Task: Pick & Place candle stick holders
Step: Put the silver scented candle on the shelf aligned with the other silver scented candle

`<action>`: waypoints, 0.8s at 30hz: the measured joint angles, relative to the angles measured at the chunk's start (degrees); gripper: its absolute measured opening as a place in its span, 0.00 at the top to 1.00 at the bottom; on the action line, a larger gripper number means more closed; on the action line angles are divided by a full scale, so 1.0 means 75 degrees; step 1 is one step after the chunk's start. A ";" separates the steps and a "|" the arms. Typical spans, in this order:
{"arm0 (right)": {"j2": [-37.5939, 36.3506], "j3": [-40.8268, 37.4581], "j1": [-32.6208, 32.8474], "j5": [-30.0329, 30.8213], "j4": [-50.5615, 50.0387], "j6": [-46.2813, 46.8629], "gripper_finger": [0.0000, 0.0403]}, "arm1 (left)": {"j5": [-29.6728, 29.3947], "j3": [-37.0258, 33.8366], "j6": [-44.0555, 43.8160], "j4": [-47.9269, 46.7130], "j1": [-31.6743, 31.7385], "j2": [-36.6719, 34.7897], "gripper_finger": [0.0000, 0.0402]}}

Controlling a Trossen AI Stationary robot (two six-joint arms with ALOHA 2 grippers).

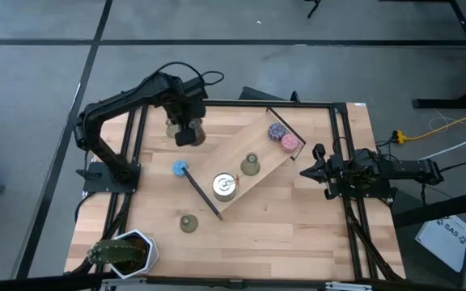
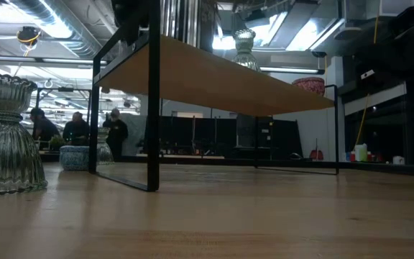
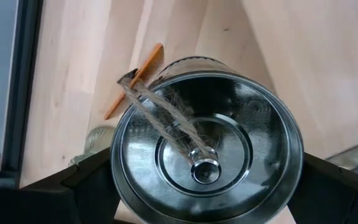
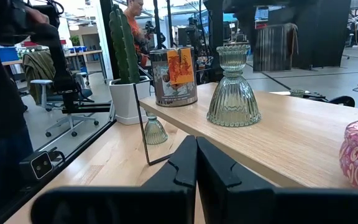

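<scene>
The left tool [image 1: 189, 132] is hovering over the table's [image 1: 298, 226] far left part, its fingers [image 3: 89, 177] spread wide around a round silver tin [image 3: 207, 146] and gripping it by the sides; a frayed string is lying across the tin's top, and an orange tag is hanging over its side. The right tool [image 1: 310, 171] is waiting at the table's right edge with its two fingers [image 4: 179, 171] pressed fully together and holding nothing.

A raised wooden shelf [image 1: 253, 166] on a black frame is crossing the middle of the table at a slant. One candle stick holder [image 1: 251, 165] is standing upright on the shelf near its middle, beside a second tin [image 1: 224, 186] at the shelf's near end. Another candle stick holder [image 1: 188, 223] is standing on the table toward the near left corner, and a third [image 1: 173, 128] is partly showing at the far left, just beside the left tool.

Purple [image 1: 276, 129] and pink [image 1: 290, 143] pucks are sitting at the shelf's far end; a blue puck [image 1: 180, 168] is lying on the table left of the shelf. A potted cactus [image 1: 124, 252] is occupying the near left corner.
</scene>
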 joint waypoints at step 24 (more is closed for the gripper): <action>0.0000 0.0000 0.0000 0.0000 0.0002 0.0000 0.98 | 0.0280 0.0121 0.3538 0.0016 -0.1698 0.0000 0.11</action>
